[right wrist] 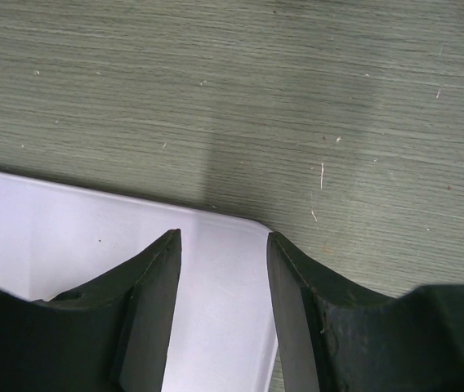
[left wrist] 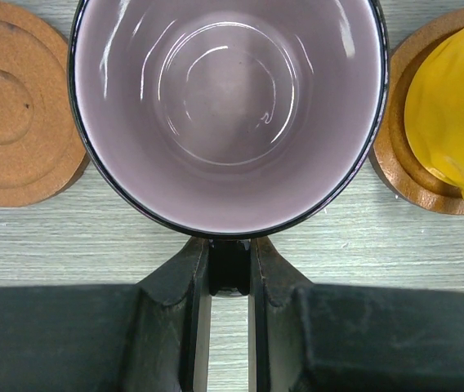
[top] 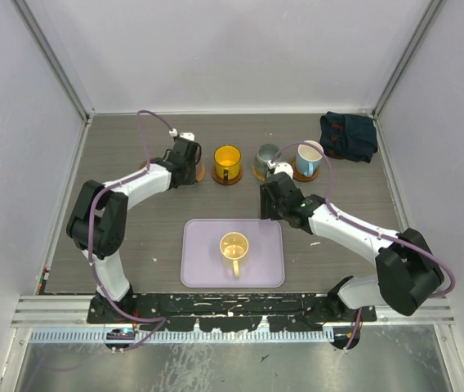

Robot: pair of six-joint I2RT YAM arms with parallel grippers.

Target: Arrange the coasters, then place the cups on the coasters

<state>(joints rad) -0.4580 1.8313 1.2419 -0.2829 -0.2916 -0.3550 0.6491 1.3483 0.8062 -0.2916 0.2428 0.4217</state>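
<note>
Left wrist view alone shows left gripper (left wrist: pixel 229 265) pinching purplish cup (left wrist: pixel 228 114) handle; right gripper (right wrist: pixel 220 269) spread over tray (right wrist: pixel 44 229) corner.

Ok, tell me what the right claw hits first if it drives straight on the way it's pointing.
Probably the bare table beyond the lavender tray: its rounded corner lies below the right claw, between its open jaws. Bare table lies just past it. Height above the tray is unclear.
</note>
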